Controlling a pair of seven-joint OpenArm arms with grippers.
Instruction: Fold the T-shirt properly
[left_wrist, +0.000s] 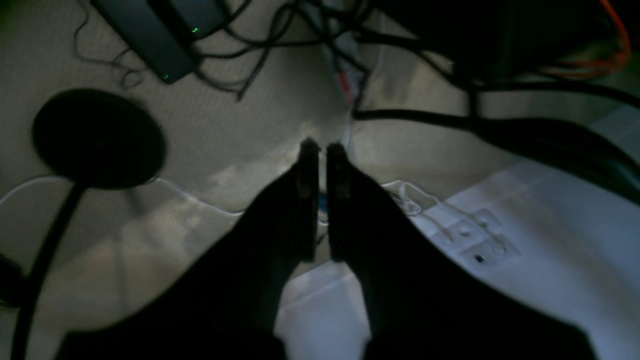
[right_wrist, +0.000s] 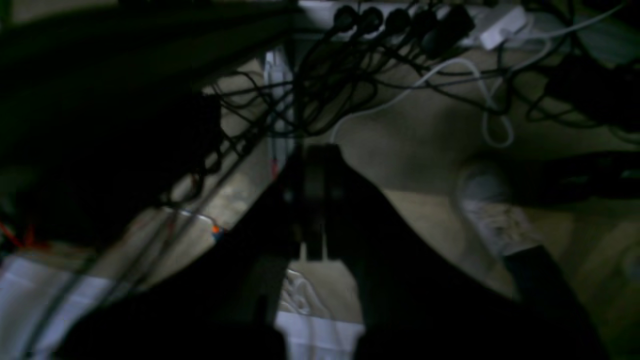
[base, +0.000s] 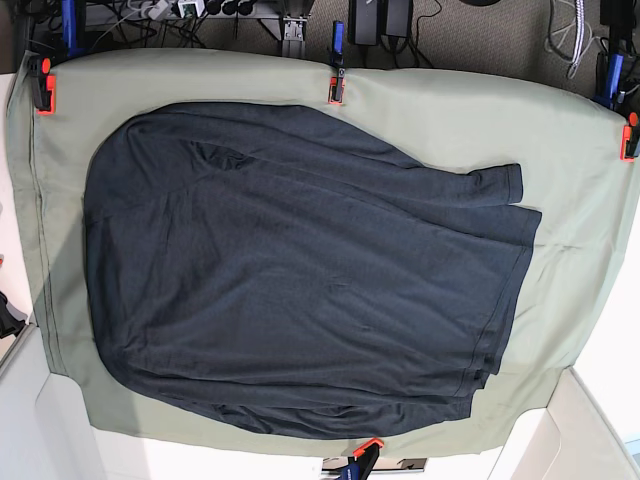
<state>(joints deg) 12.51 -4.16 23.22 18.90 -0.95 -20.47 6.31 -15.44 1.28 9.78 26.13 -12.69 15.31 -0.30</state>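
You see: one T-shirt (base: 300, 270), spread on one bench (base: 570, 150) over one sage-green cloth (base: 440, 110). Orange clamps at cloth edge: four you can count, top-left (base: 42, 85), top-middle (base: 336, 88), right (base: 629, 135), bottom (base: 364, 452). End effectors: two, left end effector (left_wrist: 322, 147), right end effector (right_wrist: 315, 150), one per wrist view. One round black base (left_wrist: 97, 137) on floor.

Lab — clamped cloth (base: 560, 130), cables (right_wrist: 350, 75)
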